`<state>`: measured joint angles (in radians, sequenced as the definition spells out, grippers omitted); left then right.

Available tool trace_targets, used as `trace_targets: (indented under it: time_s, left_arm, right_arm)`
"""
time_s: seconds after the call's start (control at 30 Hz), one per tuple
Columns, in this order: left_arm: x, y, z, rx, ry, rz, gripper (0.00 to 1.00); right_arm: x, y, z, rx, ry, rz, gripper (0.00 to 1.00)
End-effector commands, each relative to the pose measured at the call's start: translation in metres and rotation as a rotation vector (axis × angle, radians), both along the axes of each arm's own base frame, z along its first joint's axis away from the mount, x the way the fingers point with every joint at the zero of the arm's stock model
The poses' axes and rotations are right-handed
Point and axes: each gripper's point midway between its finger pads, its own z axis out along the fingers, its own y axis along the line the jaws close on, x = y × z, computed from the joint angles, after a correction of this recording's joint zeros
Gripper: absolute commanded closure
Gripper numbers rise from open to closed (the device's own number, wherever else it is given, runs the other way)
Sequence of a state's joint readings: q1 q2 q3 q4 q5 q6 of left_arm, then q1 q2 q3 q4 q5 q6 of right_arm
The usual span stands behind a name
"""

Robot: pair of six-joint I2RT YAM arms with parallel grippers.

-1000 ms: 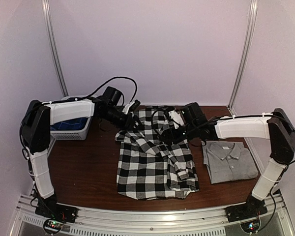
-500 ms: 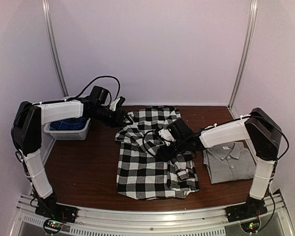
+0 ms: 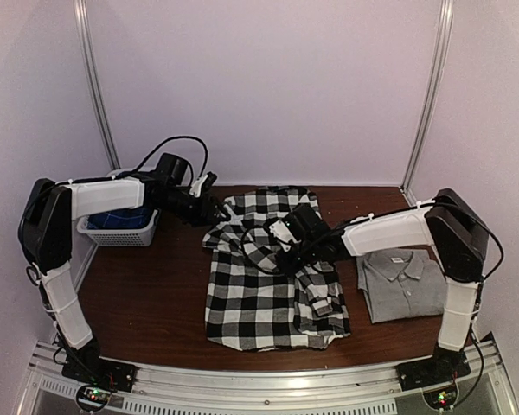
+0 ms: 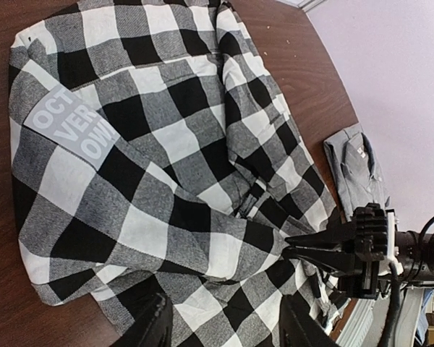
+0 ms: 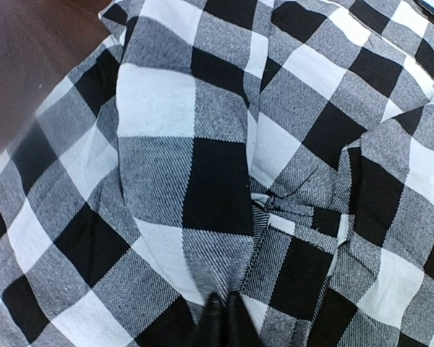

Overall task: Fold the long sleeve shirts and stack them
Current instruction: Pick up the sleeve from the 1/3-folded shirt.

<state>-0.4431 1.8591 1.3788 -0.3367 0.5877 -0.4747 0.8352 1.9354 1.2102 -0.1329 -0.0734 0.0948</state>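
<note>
The right jaws are pressed together on a raised fold of the flannel shirt (image 5: 159,166) near its middle. The left jaws stand apart, holding nothing, over that shirt's far left corner. The flannel lies spread and rumpled mid-worktop (image 3: 147,303), its patch (image 4: 72,131) reading "OCT / VER / OW" in white, partly cut off; the folded grey shirt (image 3: 406,281) lies just right of it, and a white basket (image 3: 121,229) sits at the far left.
</note>
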Motion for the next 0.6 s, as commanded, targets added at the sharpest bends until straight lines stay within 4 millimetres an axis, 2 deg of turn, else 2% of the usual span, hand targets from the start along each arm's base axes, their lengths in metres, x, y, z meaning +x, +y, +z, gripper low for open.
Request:
trace_targets:
  time_s: [0.0, 0.1, 0.27, 0.4, 0.5, 0.57]
  left_arm:
    - [0.004, 0.003, 0.021, -0.024, -0.064, 0.007, 0.49]
    - [0.003, 0.004, 0.022, -0.022, -0.07, 0.002, 0.49]
    - [0.0, 0.002, 0.025, -0.035, -0.076, -0.022, 0.49]
    - [-0.003, 0.0, 0.026, -0.042, -0.081, -0.042, 0.49]
    - [-0.004, -0.001, 0.026, -0.047, -0.083, -0.059, 0.49]
    - [-0.005, -0.002, 0.024, -0.048, -0.084, -0.065, 0.49]
  right_arm:
    - [0.002, 0.009, 0.032, 0.029, 0.005, 0.0, 1.0]
    - [-0.006, 0.013, 0.053, 0.06, 0.048, 0.024, 1.0]
    - [-0.032, 0.016, 0.077, 0.123, 0.177, 0.058, 1.0]
    - [-0.052, 0.019, 0.103, 0.271, 0.342, 0.078, 1.0]
    - [-0.048, 0.012, 0.111, 0.339, 0.434, 0.029, 1.0]
    - [-0.034, 0.002, 0.1, 0.328, 0.46, -0.024, 1.0]
